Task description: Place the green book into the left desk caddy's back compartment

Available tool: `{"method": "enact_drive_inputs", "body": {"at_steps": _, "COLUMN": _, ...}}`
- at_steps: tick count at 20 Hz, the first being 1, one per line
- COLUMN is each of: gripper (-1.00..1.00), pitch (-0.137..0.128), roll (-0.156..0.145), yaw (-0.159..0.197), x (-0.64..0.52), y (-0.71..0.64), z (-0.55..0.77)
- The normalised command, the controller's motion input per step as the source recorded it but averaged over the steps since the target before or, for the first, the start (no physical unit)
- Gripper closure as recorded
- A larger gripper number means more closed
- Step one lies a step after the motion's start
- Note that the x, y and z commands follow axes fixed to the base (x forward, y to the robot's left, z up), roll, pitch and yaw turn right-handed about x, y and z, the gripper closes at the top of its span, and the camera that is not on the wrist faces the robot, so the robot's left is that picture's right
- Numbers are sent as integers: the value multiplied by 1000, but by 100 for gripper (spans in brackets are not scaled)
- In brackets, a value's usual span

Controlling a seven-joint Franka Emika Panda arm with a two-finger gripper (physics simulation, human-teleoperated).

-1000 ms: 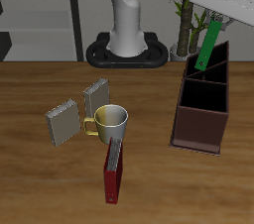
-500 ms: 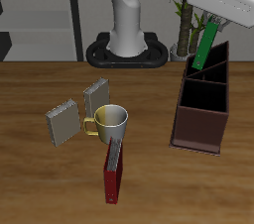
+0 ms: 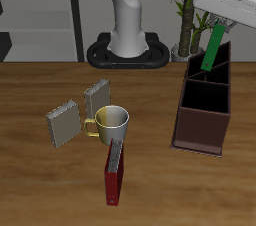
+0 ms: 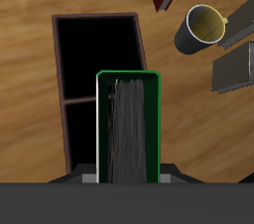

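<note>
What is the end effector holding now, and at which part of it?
The end effector holds the thin bright green hardcover book by its upper end; the lower end hangs tilted over the dark brown desk caddy.

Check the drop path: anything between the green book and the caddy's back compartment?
Nothing visible. The gripper holds the green book tilted, its lower end at the back compartment of the left desk caddy. The wrist view shows only black, open sections below.

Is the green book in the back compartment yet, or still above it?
Still above it. The green book, tilted and held by the tool, has its lower end above the left desk caddy, not yet in the back compartment.
</note>
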Motion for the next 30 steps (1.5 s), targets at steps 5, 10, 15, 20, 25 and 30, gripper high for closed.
{"method": "enact_drive_inputs", "body": {"at_steps": 5, "gripper": 100, "pitch": 4, "roll": 33, "yaw": 28, "x": -99, "y": 216, "z": -163}}
{"method": "enact_drive_inputs", "body": {"at_steps": 10, "gripper": 100, "pitch": 3, "roll": 10, "yaw": -4, "x": -26, "y": 113, "z": -69}}
{"method": "enact_drive_inputs", "body": {"at_steps": 15, "gripper": 100, "pitch": 12, "roll": 8, "yaw": 5, "x": -4, "y": 91, "z": -149}}
{"method": "enact_drive_inputs", "body": {"at_steps": 20, "gripper": 100, "pitch": 14, "roll": 4, "yaw": -11, "x": -65, "y": 19, "z": -135}}
{"method": "enact_drive_inputs", "body": {"at_steps": 25, "gripper": 100, "pitch": 4, "roll": 13, "yaw": 7, "x": -117, "y": 54, "z": -99}}
{"method": "enact_drive_inputs", "body": {"at_steps": 30, "gripper": 100, "pitch": -8, "roll": 13, "yaw": 8, "x": -67, "y": 51, "z": -11}}
